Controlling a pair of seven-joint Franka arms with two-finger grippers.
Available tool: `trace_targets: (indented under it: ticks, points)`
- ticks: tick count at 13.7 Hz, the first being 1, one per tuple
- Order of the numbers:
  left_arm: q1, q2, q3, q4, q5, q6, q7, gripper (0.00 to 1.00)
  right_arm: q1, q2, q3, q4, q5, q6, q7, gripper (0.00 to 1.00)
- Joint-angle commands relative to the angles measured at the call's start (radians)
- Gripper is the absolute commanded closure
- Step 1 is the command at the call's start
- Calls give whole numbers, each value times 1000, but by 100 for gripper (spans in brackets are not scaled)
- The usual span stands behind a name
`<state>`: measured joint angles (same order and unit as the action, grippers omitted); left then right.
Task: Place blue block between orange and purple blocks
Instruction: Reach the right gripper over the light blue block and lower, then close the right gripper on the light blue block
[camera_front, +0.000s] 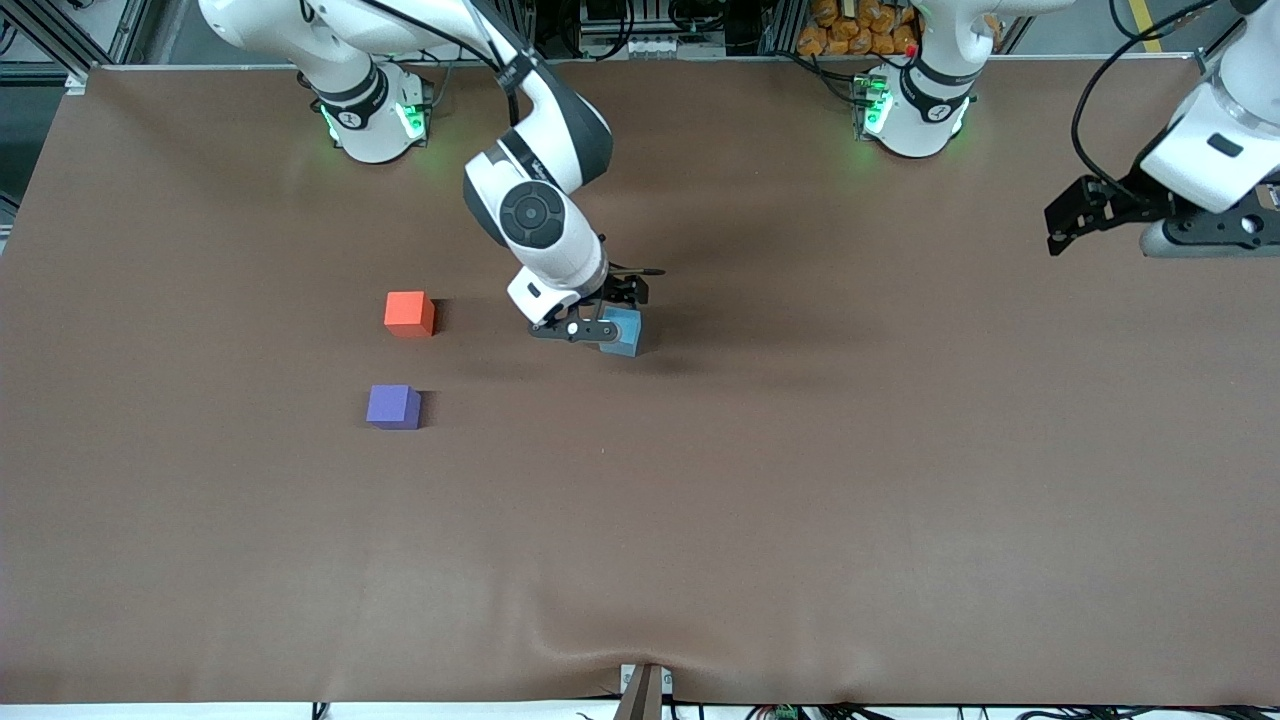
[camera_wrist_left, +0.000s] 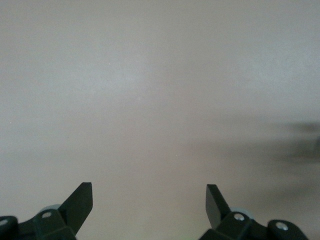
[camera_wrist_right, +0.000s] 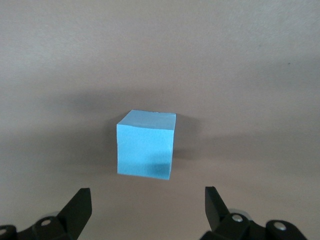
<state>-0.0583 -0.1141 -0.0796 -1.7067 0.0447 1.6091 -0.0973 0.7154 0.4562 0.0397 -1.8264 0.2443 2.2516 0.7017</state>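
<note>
The blue block (camera_front: 626, 336) lies near the table's middle, partly covered by my right gripper (camera_front: 606, 314), which hangs open just over it. In the right wrist view the blue block (camera_wrist_right: 146, 145) rests on the table ahead of the spread fingertips (camera_wrist_right: 84, 196), touching neither; the right gripper (camera_wrist_right: 147, 193) holds nothing. The orange block (camera_front: 409, 313) sits toward the right arm's end of the table. The purple block (camera_front: 393, 407) sits nearer the front camera than the orange one, with a gap between them. My left gripper (camera_front: 1215, 232) waits open and raised over the left arm's end of the table; the left gripper (camera_wrist_left: 149, 187) sees bare table.
The brown table mat (camera_front: 800, 500) stretches wide and flat around the blocks. Both arm bases stand along the table's edge farthest from the front camera. A small bracket (camera_front: 643, 690) sticks up at the mat's nearest edge.
</note>
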Motion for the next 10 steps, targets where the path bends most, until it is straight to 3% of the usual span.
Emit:
trace_targets:
  ticks: [1, 5, 10]
  points:
    - [20, 16, 1, 39, -17, -58, 48, 0, 7, 15, -15, -4, -14, 35, 25, 0]
    - [26, 59, 6, 99, -41, -89, 73, 0, 25, 68, -15, 13, -17, 88, 94, 0]
    - [21, 117, 4, 170, -48, -117, 65, 0, 52, 150, -15, 81, -85, 89, 199, 0]
